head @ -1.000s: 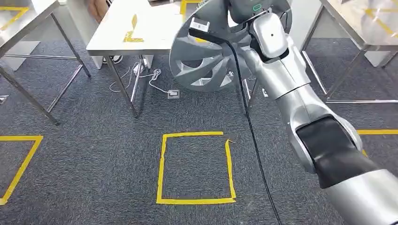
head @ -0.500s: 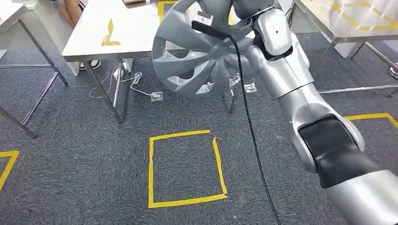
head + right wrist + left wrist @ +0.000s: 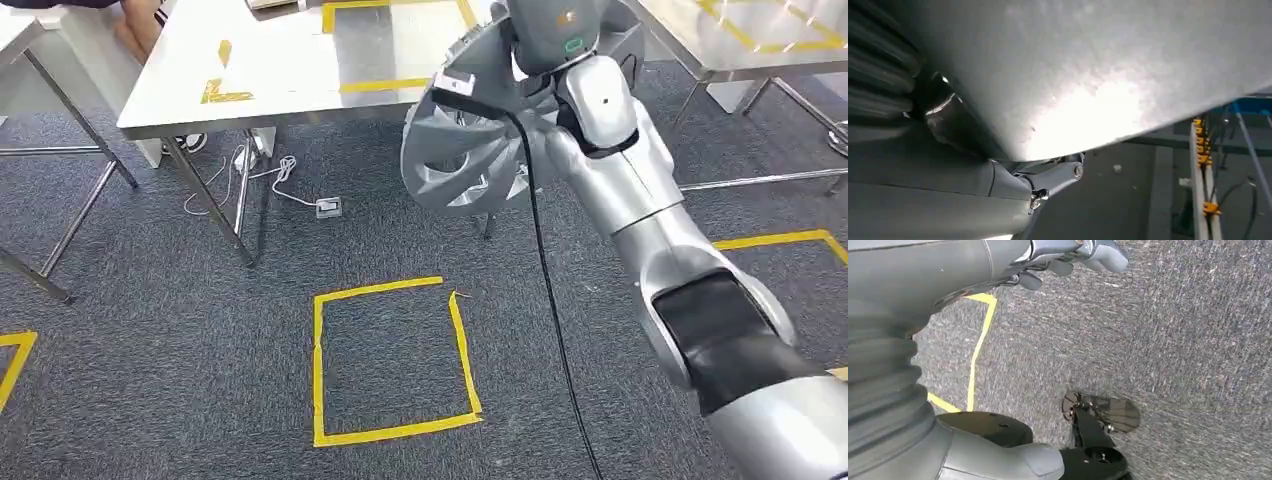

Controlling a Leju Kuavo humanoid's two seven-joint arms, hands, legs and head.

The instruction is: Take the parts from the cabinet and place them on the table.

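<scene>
A silver spoked wheel cover [image 3: 462,150] hangs in the air in front of the table's [image 3: 290,70] near edge, tilted on edge. My right hand [image 3: 556,30] grips it at its upper rim, with the silver arm reaching up from the lower right. In the right wrist view the cover's pale surface [image 3: 1108,70] lies right against the camera, with my right hand [image 3: 1050,180] clamped under it. My left hand [image 3: 1068,262] hangs over the grey carpet, holding nothing, its fingers loosely apart.
Yellow tape marks an area [image 3: 400,85] on the table top. A yellow tape square [image 3: 390,360] lies on the carpet. A socket and white cables [image 3: 328,207] sit under the table. Steel tables stand at the left [image 3: 70,200] and right [image 3: 740,50]. A person's leg [image 3: 135,25] shows beyond the table.
The whole view has shifted and the table looks nearer and further left. The wheel cover in my right hand has moved right and turned more edge-on.
</scene>
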